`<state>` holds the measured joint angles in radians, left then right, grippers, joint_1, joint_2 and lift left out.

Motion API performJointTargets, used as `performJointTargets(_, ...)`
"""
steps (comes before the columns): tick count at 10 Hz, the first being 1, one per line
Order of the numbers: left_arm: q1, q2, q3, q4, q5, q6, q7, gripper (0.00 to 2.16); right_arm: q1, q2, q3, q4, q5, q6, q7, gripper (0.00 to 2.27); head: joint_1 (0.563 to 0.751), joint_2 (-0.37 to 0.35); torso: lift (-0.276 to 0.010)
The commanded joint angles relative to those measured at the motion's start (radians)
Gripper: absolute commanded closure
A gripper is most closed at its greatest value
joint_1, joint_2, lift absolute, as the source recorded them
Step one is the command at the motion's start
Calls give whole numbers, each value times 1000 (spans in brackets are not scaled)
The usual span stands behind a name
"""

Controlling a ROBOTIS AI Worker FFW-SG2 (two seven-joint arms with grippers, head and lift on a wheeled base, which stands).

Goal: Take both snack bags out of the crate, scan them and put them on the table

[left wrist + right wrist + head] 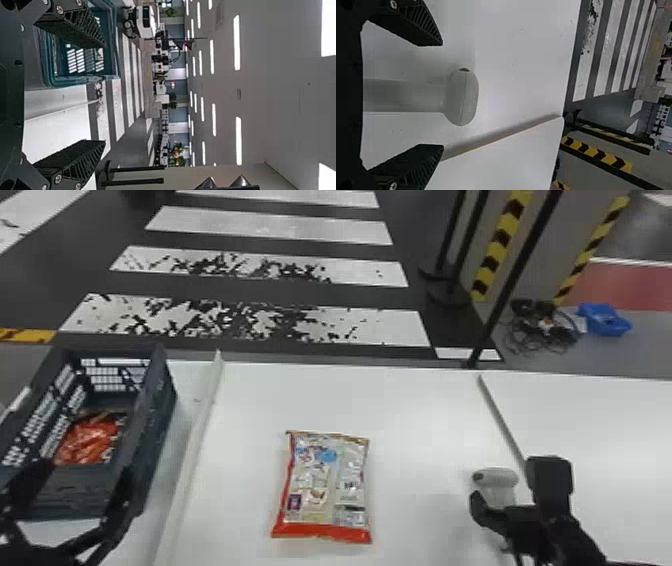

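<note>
One snack bag [327, 485], silvery with red edging, lay flat on the table [420, 405], between crate [155, 430] and white scanner [500, 477]. Red-orange snack bag [90, 440] lay inside the crate. Left claw [75, 490] stood open at the crate's near end; right claw [517, 495] was open, near the scanner.

Crate [159, 410] left | snack bag [87, 440] inside | other bag [325, 490] on table [425, 405], centre | scanner [502, 479] right
</note>
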<state>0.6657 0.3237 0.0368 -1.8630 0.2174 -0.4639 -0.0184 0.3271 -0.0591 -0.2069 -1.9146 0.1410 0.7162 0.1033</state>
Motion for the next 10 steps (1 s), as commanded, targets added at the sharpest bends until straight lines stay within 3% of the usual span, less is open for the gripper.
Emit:
performJointTargets(1,0,0,0,4,0,0,0,147,-11,1,-12,31,-14,-5,6,137,695,-119,-92)
performJointTargets(4,0,-3,0,4,0,0,-2,147,-22,1,-22,42,-20,4,6,512,695,-125,-92)
performJointTargets(5,0,-3,0,5,0,0,-2,147,-22,1,-25,42,-21,4,6,805,695,-127,-92)
performJointTargets(8,-2,-5,0,5,0,0,-2,147,-31,1,-45,43,-28,96,24,2142,695,-136,-92)
performJointTargets(10,-2,-6,0,5,-1,0,-2,147,-30,4,-48,23,-46,105,23,2263,695,-144,-92)
